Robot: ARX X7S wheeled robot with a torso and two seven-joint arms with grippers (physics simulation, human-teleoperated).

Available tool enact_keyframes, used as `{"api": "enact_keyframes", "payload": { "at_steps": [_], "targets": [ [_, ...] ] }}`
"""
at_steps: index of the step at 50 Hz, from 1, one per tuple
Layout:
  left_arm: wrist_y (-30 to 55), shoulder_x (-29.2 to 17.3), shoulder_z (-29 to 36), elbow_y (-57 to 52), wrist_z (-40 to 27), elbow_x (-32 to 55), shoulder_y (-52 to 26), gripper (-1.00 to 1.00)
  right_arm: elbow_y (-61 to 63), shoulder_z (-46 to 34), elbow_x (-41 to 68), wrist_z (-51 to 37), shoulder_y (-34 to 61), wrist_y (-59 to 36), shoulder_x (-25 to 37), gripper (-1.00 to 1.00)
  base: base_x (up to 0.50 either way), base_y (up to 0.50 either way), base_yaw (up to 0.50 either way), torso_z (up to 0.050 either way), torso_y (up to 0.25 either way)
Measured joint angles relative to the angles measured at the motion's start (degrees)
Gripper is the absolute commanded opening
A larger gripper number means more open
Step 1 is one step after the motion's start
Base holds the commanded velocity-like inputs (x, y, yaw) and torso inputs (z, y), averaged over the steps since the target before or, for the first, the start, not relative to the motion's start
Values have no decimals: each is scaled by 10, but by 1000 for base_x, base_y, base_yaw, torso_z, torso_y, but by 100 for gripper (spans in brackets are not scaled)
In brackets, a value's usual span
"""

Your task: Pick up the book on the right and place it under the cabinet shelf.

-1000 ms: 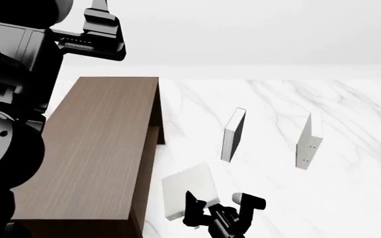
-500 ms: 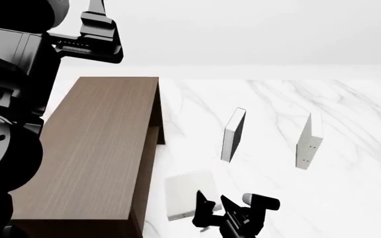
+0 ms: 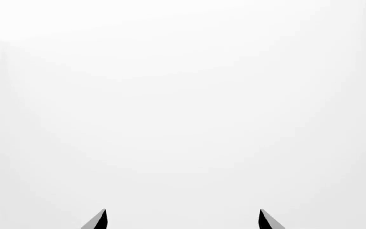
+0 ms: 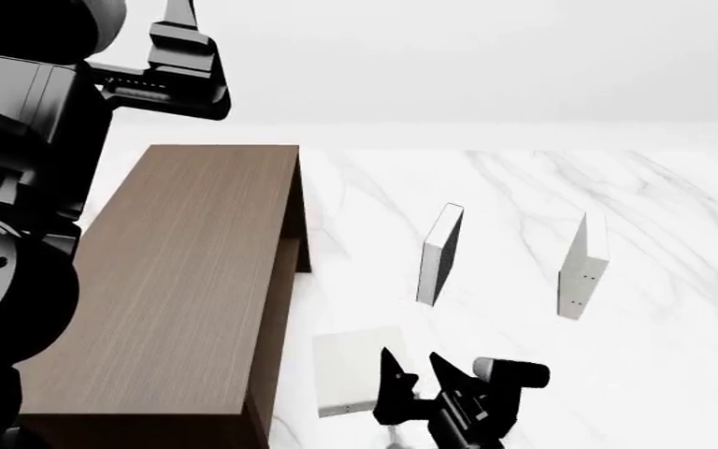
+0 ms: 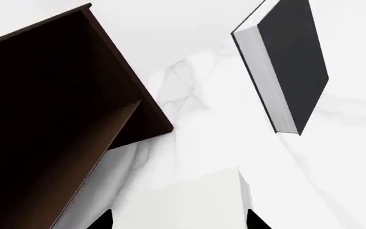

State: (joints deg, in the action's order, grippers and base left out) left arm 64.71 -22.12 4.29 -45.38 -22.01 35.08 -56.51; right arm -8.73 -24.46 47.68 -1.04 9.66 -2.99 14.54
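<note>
A thin white book (image 4: 349, 367) lies flat on the marble table beside the open side of the dark brown cabinet shelf (image 4: 184, 281). In the right wrist view it (image 5: 183, 198) fills the space just ahead of the fingertips, with the cabinet's (image 5: 49, 109) dark inside beside it. My right gripper (image 4: 419, 374) is open at the book's right edge, holding nothing. A similar white book (image 4: 581, 267) with a pale grey spine and two dark dots stands upright at the far right. My left gripper (image 4: 187, 51) is raised high above the cabinet's far end, open and empty; its wrist view shows only blank white.
A book with a black face (image 4: 441, 253) stands upright between the cabinet and the right-hand white book; it also shows in the right wrist view (image 5: 294, 62). The white marble table (image 4: 658, 374) stretches to the right and front.
The white book went from tilted at my right gripper's fingers to lying flat. My right gripper has drawn back to the right, away from it. The left arm barely moved.
</note>
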Motion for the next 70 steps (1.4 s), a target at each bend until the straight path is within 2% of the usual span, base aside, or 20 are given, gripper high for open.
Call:
{"api": "enact_keyframes", "payload": {
  "at_steps": [9,21,47,70],
  "targets": [
    [5,1,-4,-5,-4,7,-1,100,90,-9,-35,-39,-3,-12,39,100,0,0,0,0,0],
    [54,18,-25,-30,-21,50,-27,100,173,4,-89,-120,10,-43,94,100,0,0,0,0,0],
    [132,26,-107,-100,-68,148,-17,100,192,22,-145,-193,30,-67,133,100,0,0,0,0,-42],
    [147,14,-124,-101,-98,194,-43,100,193,13,-157,-191,43,-72,140,100,0,0,0,0,-72]
  ]
}}
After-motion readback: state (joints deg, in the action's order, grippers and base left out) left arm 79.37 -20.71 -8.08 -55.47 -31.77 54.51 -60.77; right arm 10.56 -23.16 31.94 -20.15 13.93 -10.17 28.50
